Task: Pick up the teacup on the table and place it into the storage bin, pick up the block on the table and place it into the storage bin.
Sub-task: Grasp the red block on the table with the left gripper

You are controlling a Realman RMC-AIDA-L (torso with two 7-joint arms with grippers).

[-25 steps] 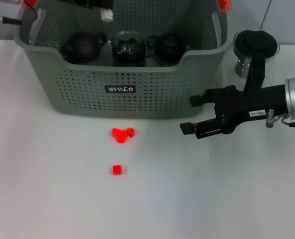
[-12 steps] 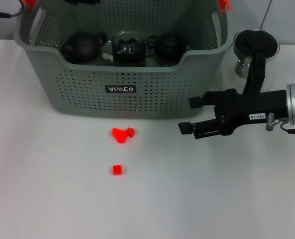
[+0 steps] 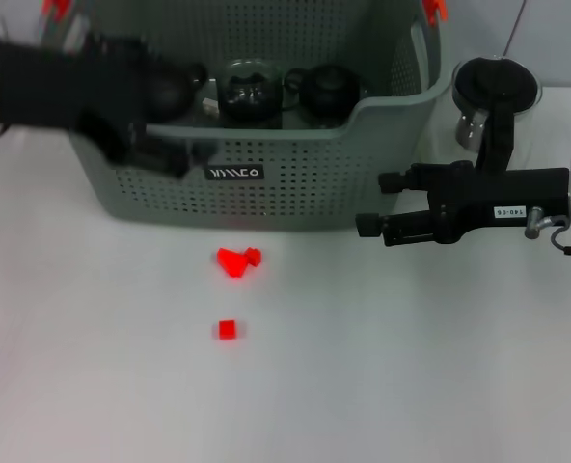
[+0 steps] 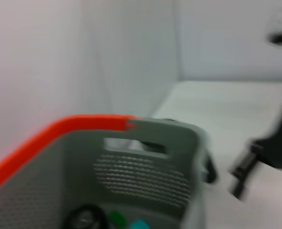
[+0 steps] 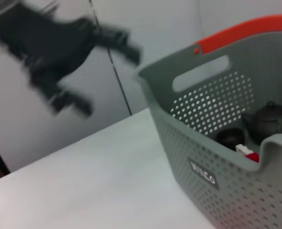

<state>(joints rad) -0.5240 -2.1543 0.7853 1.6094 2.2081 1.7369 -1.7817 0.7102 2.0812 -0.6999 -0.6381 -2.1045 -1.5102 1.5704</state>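
Observation:
The grey-green storage bin [image 3: 305,174] stands at the back of the table, with dark teapots [image 3: 329,89] inside it. No teacup shows on the table. Two red blocks lie in front of the bin: an angular piece [image 3: 237,260] and a small cube [image 3: 228,330]. My left gripper [image 3: 175,154] is a blur against the bin's front left wall, above and left of the blocks. My right gripper [image 3: 377,203] hovers open and empty beside the bin's right front corner. The right wrist view shows the bin [image 5: 217,105] and the left arm [image 5: 60,62] in motion.
A glass pitcher with a black handle and lid [image 3: 488,96] stands right of the bin, behind my right arm. The bin's orange rim [image 4: 60,129] crosses the lower left of the left wrist view. White table [image 3: 411,367] stretches around the blocks.
My left arm has swept into view from the upper left and now crosses the bin's front left. My right gripper has drawn back slightly toward the right. The blocks have not moved.

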